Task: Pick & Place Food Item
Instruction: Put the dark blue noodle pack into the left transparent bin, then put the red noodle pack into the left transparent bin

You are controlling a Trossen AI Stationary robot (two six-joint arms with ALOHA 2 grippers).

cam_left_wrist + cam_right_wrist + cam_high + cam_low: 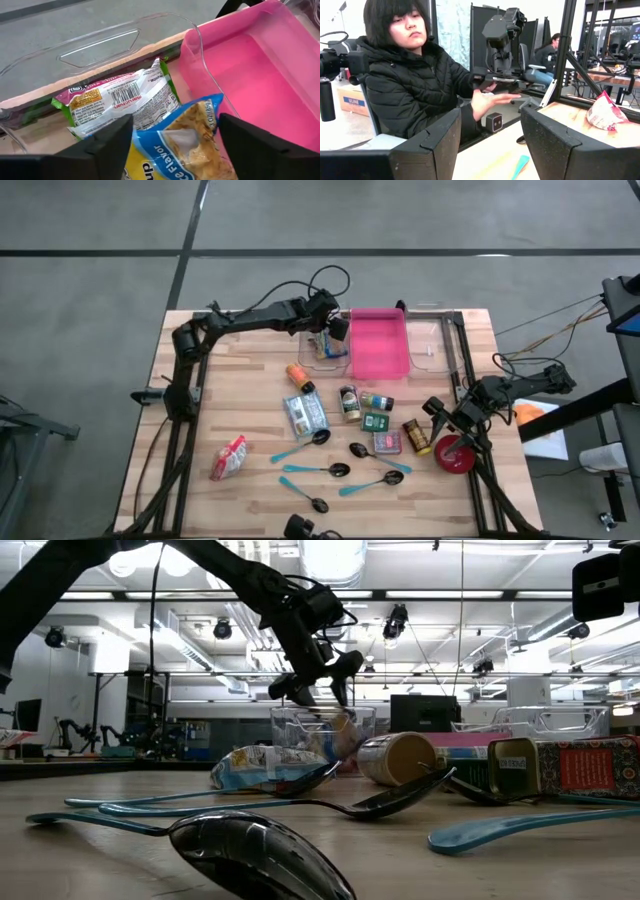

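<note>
From above, the left gripper (pixel 335 330) hangs over the clear plastic bin (pixel 327 352), which sits just beside the bright pink plastic tray (pixel 380 345). Near the pink tray lie jars, small tins and blue-handled metal spoons (pixel 310 469). A red and white snack bag (pixel 228 458) lies well apart from the pink tray. The right gripper (pixel 447 420) waits near the red round lid (pixel 456 455), far from the tray.

From table height, the left gripper (pixel 318 690) is just above the clear bin (pixel 322 735), and its two fingers stand apart with nothing between them.

In the left wrist view, the fingers (pixel 112 137) are spread wide and hold nothing. Between them lies the blue and yellow noodle packet (pixel 175 147), inside the clear bin (pixel 100 45) beside the pink tray (pixel 250 75). It reads "Flavor". It rests on a green and white packet (pixel 117 100) with a barcode and the word "maruchan".

In the right wrist view, the right gripper's fingers (pixel 432 145) stand partly apart and hold nothing. A person in a black jacket (pixel 415 80) sits beyond the table. A box (pixel 352 105) reads "ULINE".
</note>
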